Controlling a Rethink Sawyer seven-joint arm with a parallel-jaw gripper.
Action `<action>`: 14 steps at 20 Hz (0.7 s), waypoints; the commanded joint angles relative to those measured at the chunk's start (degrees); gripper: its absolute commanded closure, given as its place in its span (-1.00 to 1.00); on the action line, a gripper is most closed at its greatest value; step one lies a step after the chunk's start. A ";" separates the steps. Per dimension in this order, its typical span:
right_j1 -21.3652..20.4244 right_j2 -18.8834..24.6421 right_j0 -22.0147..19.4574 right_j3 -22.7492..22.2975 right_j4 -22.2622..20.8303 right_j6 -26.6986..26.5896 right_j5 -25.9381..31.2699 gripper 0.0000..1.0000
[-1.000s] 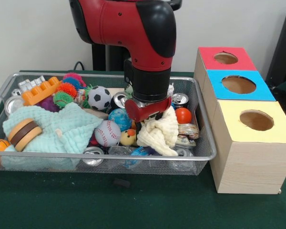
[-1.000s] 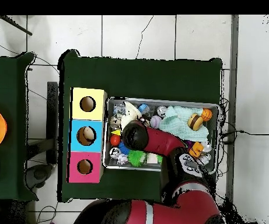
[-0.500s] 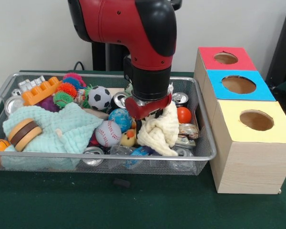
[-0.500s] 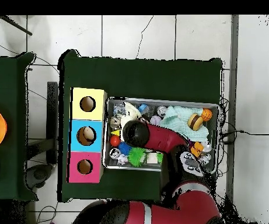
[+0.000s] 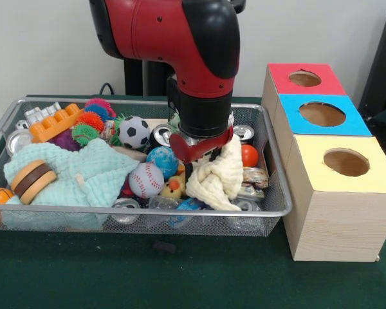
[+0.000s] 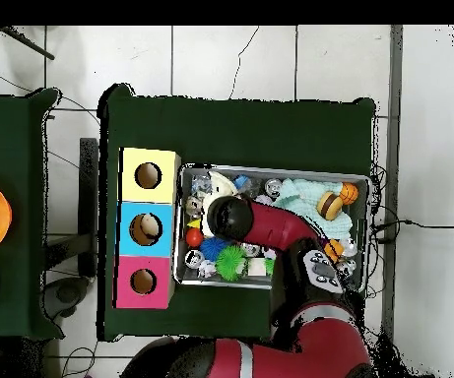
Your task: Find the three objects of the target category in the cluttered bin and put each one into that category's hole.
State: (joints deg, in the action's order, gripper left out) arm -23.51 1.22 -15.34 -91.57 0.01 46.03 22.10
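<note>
From my end, the silver wire mesh bin [image 5: 280, 193] is packed. The bunched cream muslin cloth [image 5: 213, 177] sits near its front right, and the arm's red-and-black gripper [image 5: 201, 149] is clenched on its top.

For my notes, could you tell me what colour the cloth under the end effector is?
Cream, or pale yellow; the cloth shows best in the front view.
</note>
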 commanded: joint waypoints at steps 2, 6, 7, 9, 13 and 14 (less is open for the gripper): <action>2.40 4.33 1.25 3.11 0.05 8.66 7.52 -1.00; 1.17 5.03 1.92 0.16 1.14 10.77 6.91 -1.00; 0.90 5.17 2.09 -0.43 1.39 11.22 6.74 -1.00; 0.06 5.16 2.58 -1.38 1.89 12.03 7.16 -1.00; -2.29 4.61 3.90 -3.37 2.57 13.52 8.31 -1.00; -2.92 4.36 4.45 -3.63 2.82 14.03 8.82 -1.00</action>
State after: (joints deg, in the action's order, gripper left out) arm -24.83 1.20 -13.47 -90.89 0.04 46.03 22.91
